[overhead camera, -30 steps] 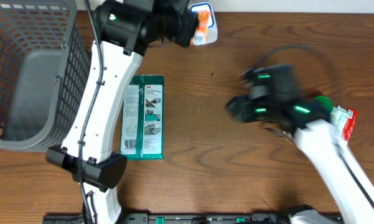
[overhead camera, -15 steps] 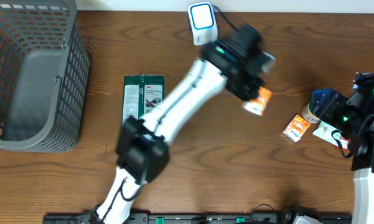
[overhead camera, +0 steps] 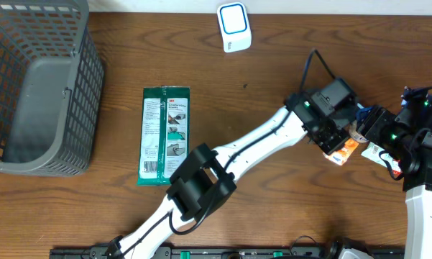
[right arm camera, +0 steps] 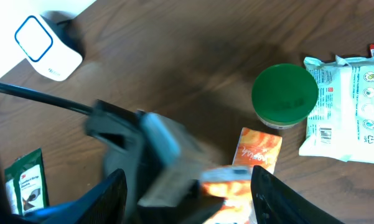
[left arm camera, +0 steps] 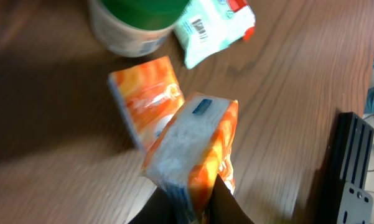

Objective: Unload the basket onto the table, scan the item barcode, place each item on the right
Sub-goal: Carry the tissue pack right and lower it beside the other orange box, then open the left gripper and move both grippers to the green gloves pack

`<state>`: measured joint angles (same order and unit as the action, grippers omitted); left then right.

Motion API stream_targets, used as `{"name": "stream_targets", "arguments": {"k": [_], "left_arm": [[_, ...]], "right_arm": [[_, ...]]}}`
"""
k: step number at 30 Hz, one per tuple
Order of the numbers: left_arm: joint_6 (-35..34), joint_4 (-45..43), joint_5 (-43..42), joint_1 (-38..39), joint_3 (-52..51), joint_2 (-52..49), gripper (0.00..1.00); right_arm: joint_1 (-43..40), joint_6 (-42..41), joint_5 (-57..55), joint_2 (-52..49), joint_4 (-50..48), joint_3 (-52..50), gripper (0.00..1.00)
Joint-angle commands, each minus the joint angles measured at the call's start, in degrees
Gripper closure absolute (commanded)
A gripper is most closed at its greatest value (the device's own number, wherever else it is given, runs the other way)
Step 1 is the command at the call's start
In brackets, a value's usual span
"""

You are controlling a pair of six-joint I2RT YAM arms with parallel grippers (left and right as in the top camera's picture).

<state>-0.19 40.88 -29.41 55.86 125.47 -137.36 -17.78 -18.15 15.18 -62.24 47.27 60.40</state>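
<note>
3M pkt (overhead camera: 166, 134), barcoded white pouch (left arm camera: 211, 25), orange pk (left arm camera: 193, 143) in L jaws

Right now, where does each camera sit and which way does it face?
Overhead: above the table, facing straight down; both arms show, plus basket, green packet, scanner.
Left wrist: looks along the left gripper at the held orange pack, second orange pack beyond; own fingertips at bottom edge.
Right wrist: looks down between the right gripper's open fingers; the left arm shows below, blurred.
Shared: both wrist views catch the green-lidded jar and white packet.
</note>
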Motion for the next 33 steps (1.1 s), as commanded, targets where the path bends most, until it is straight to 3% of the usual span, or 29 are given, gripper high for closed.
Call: {"name": "stream_targets", "arguments": {"k": [1, 2, 6, 8, 20, 30, 33], "left_arm": [[0.3, -1.6, 0.5, 1.0, 0.3, -0.3, 0.85], [0.3, -2.1, 0.5, 1.1, 0.3, -0.3, 0.83], [0.3, -2.0, 0.9, 1.4, 0.3, -0.3, 0.44], [0.3, -1.7, 3.3, 1.4, 0.3, -0.3, 0.36], [0.3, 0.9, 10.3, 0.6, 0.3, -0.2, 0.31], [0.3, 5.1, 12.2, -5.2, 0.3, 2.0, 0.3], [0.3, 7.2, 12.2, -7.8, 0.3, 2.6, 0.3]], "right_arm": [[-0.3, 1.1, -0.4, 0.1, -0.1, -0.2, 0.41], [-0.3, 1.1, -0.4, 0.1, -0.1, -0.2, 0.41], [-0.3, 1.1, -0.4, 0.1, 0.0, -0.2, 0.4], [-0.3, 1.2, -0.4, 0.1, 0.0, -0.2, 0.4], [-0.3, 2.4, -1.0, 0.1, 0.2, -0.2, 0.35], [-0.2, 2.6, 0.0, 0.2, 0.5, -0.2, 0.33], [-0.1, 2.6, 2.3, 0.2, 0.5, -0.2, 0.09]]}}
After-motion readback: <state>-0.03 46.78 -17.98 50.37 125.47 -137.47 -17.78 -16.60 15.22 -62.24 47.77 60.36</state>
